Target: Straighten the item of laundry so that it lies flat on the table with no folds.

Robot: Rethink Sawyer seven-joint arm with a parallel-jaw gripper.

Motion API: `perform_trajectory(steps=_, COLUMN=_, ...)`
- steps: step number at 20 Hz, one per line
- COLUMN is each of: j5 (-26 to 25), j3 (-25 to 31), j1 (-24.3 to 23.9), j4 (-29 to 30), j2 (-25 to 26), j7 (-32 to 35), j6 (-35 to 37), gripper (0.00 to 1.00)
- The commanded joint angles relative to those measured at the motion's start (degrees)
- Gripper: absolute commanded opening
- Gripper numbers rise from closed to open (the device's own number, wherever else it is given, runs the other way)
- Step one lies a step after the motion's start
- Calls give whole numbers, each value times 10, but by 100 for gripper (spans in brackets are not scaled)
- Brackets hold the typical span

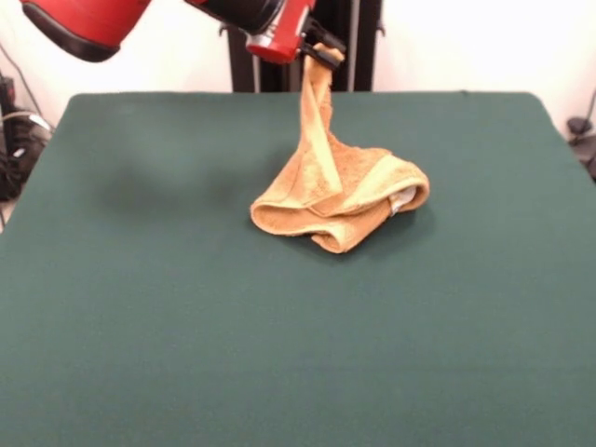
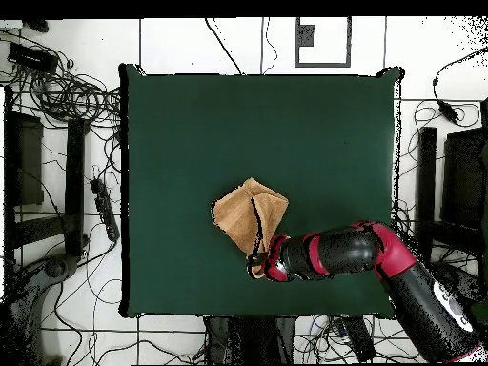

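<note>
The orange-tan towel [image 1: 340, 200] sits bunched near the middle of the green table [image 1: 140, 326], one corner drawn up in a taut strip. The gripper [image 1: 321, 51] pinches that corner, apparently lifting to shake out folds

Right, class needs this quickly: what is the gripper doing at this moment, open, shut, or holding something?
Gripper: shut on a corner of the towel, lifting it while the rest lies bunched on the table.
</note>
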Motion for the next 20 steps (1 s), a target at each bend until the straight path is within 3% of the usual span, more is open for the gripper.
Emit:
perform_trajectory(steps=1, j5=-20, j3=-19, j1=20, j4=-11, j2=4, j7=-106, j6=-17, gripper=0)
perform_trajectory(steps=20, j5=-39, j3=-41, j1=-19, j4=-27, j2=-1, j7=-190, j6=47, gripper=0)
